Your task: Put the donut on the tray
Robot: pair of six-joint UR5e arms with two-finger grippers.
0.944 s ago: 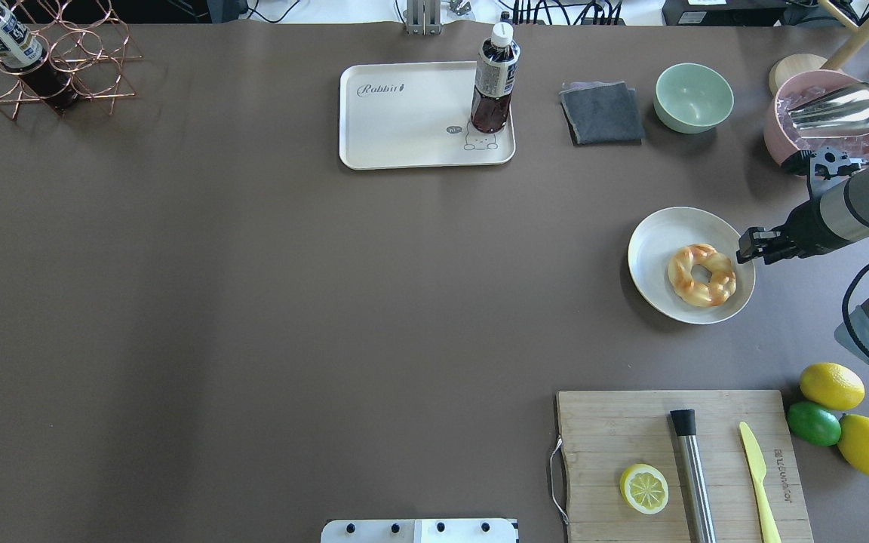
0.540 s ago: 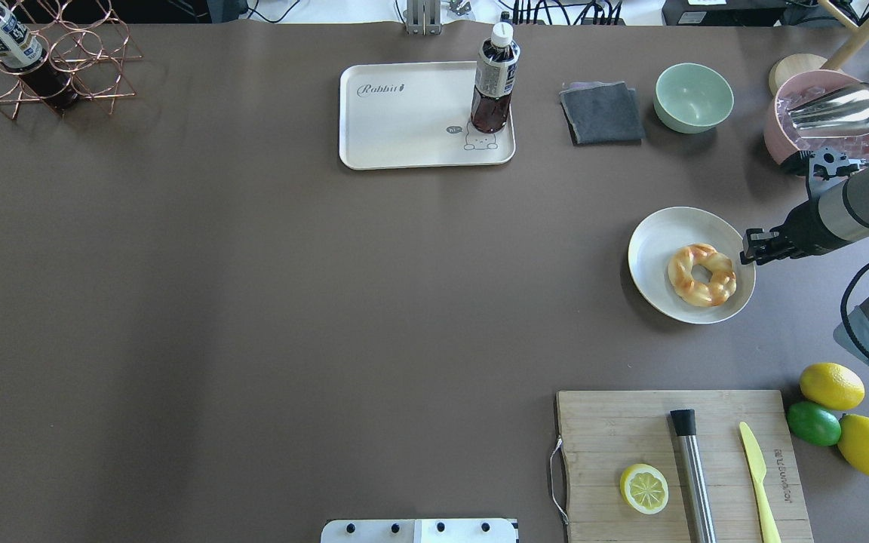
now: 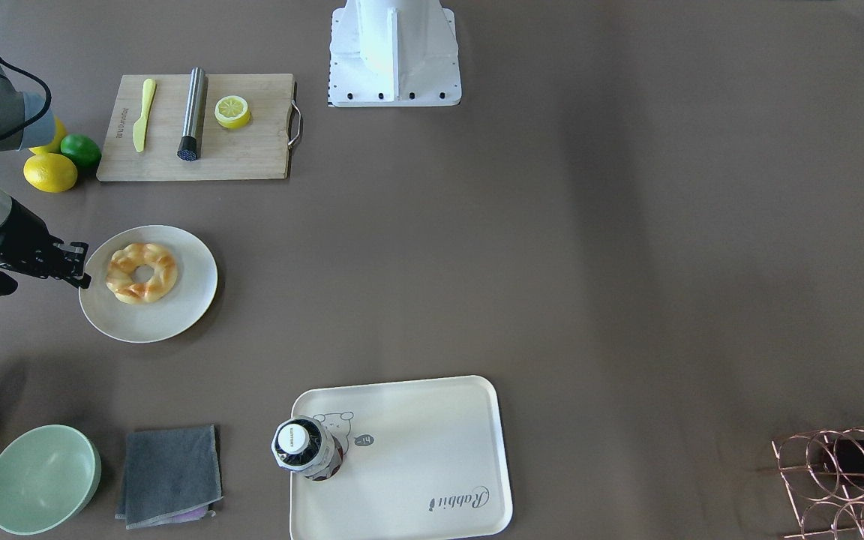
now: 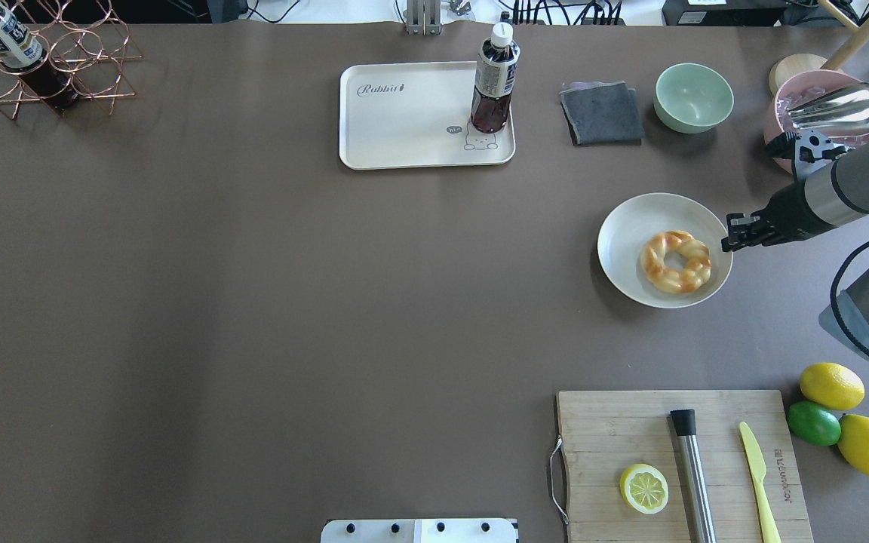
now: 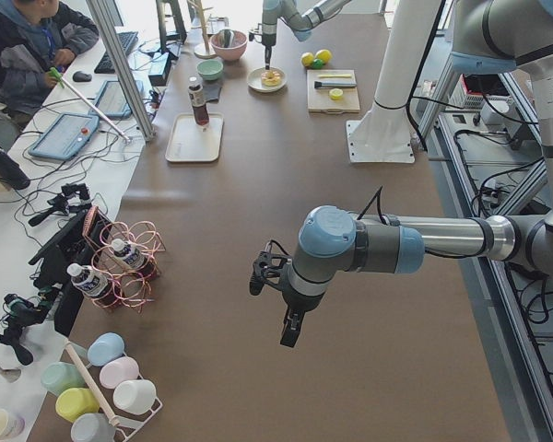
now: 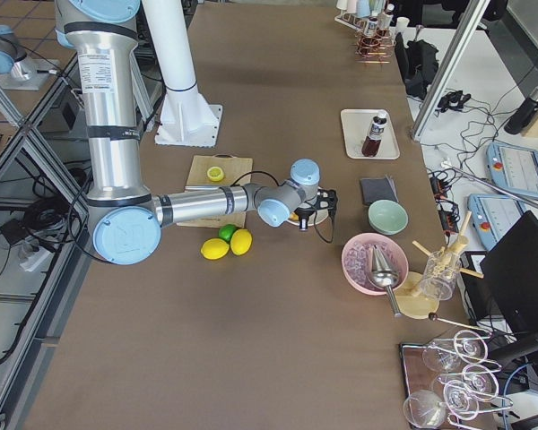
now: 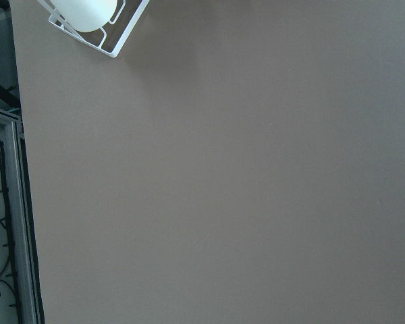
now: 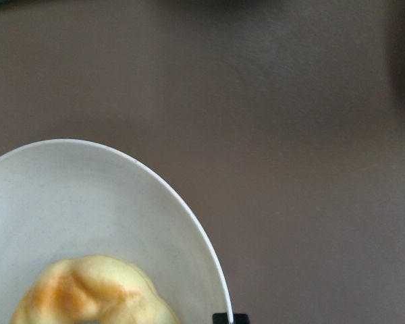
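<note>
The donut (image 4: pixel 675 262) was not yet moved to the far-edge tray (image 4: pixel 404 124); the plate (image 4: pixel 625 226) rim seemed pinched by the right gripper (image 4: pixel 729 234).

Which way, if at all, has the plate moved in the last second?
Yes. In the overhead view the plate slid left and away from the robot, toward the tray and farther from the cutting board, carrying the donut.

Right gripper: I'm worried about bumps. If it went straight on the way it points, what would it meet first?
The plate rim, probably, right at the right gripper; the donut lies just beyond. Height is unclear.
</note>
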